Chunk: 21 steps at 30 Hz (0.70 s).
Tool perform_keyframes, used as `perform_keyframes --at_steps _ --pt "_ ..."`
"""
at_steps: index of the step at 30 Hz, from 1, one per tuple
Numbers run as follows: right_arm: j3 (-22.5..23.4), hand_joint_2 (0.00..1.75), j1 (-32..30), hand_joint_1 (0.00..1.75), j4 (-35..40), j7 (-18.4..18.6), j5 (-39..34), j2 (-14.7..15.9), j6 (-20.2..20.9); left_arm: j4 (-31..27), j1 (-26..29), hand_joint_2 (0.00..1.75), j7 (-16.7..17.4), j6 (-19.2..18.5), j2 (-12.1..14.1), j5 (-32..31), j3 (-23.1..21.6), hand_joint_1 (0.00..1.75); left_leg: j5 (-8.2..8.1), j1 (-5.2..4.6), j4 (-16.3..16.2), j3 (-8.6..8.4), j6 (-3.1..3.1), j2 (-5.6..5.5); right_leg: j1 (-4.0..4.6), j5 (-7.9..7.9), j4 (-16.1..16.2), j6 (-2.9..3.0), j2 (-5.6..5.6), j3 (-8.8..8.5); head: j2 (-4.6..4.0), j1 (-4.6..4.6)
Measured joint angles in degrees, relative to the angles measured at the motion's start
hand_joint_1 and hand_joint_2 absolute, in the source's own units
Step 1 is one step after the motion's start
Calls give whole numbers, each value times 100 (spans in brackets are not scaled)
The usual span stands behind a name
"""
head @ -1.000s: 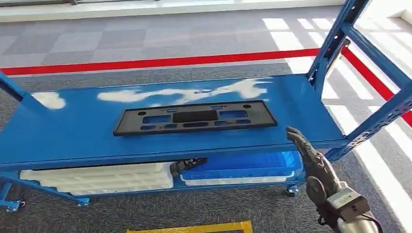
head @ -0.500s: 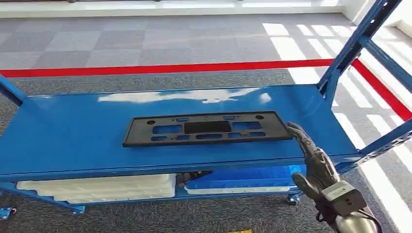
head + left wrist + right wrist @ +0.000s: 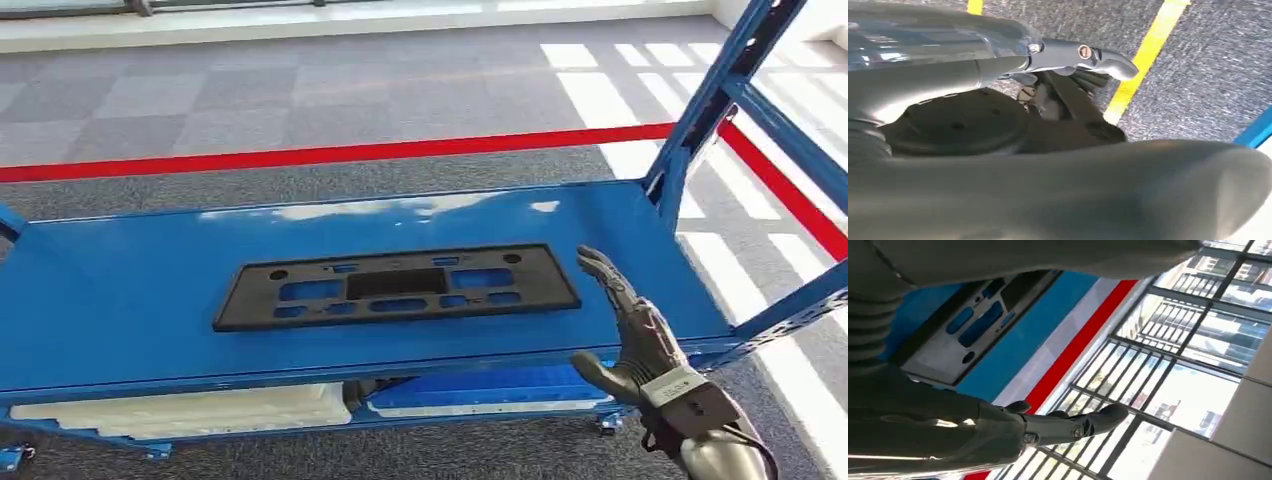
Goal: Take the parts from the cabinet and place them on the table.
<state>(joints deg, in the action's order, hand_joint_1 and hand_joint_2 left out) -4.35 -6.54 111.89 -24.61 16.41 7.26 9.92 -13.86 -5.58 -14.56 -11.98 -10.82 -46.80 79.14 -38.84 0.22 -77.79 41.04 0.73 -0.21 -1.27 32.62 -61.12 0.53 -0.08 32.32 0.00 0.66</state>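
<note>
A flat black part [image 3: 396,286] lies lengthwise mid-shelf on the blue cabinet [image 3: 120,300], nearer its front edge. The right hand [image 3: 640,335], fingers extended and empty, hovers beside the part's right end. Left hand is empty, over the floor.

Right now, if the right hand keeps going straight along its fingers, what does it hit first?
Probably nothing solid: the right hand points up and away past the right end of the black part, over bare blue shelf. Its height above the shelf is unclear, so it might graze the surface.
</note>
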Motion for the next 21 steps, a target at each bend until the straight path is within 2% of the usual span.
perform_keyframes --at_steps 1,2,3,4,5,6,8,9,14,16,17,21 --pt "-20 175 16 0 0 2 9 0 -15 0 9 0 -28 -4 0 4 0 0 185 -3 175 -18 -19 0 7 32 0 -2 6 -56 0 0" --pt "-50 175 53 0 0 4 24 7 -24 0 5 0 -48 -7 0 22 0 0 504 -11 570 -125 -57 0 18 74 0 -4 14 -121 0 0" --pt "-85 175 92 0 2 4 33 15 -33 0 0 0 -52 -7 0 35 0 0 873 -32 1074 -273 -125 0 28 117 1 -9 13 -194 0 0" --pt "-122 175 133 0 2 4 37 26 -33 0 3 0 -55 -7 2 35 0 0 1157 -29 1484 -359 -123 0 27 163 3 0 13 -231 0 0" --pt "-153 175 188 0 -2 6 39 42 -33 9 19 0 -55 -9 0 33 0 0 1114 -33 1525 -405 -25 -1 93 220 -20 -20 30 -239 0 2" --pt "-177 175 226 0 4 9 63 59 -35 15 2 0 -59 -9 0 33 0 0 1000 -23 1596 -441 -11 0 94 216 -15 -26 36 -217 0 0" --pt "-269 175 332 0 0 33 302 98 -173 15 7 0 -63 -9 0 33 0 0 1028 -39 1603 -431 -37 -5 89 221 14 -37 35 -229 -2 0" --pt "-315 0 402 0 0 64 436 114 -256 15 3 0 -63 -9 0 31 0 0 1022 -39 1603 -429 -45 -5 88 221 29 -38 34 -234 0 -2" --pt "-712 0 714 0 -81 237 1212 218 -555 17 -32 0 -65 -9 0 -28 0 0 999 -47 1603 -433 -77 -9 83 229 69 -54 31 -260 0 -2" --pt "-910 0 925 0 -175 429 1583 247 -671 22 -33 0 -65 -2 0 -37 0 0 996 -55 1602 -435 -82 -8 80 225 70 -62 32 -257 0 -2" --pt "-1047 175 1020 0 -230 534 1782 271 -702 22 -40 0 -65 -4 2 -50 -2 0 996 -55 1602 -437 -82 -8 78 226 71 -63 32 -259 0 -2" --pt "-1616 175 1402 0 -510 726 1812 479 -568 22 -44 0 -66 -24 2 -118 -15 0 996 -54 1601 -439 -83 -9 73 226 72 -64 30 -262 0 -2"
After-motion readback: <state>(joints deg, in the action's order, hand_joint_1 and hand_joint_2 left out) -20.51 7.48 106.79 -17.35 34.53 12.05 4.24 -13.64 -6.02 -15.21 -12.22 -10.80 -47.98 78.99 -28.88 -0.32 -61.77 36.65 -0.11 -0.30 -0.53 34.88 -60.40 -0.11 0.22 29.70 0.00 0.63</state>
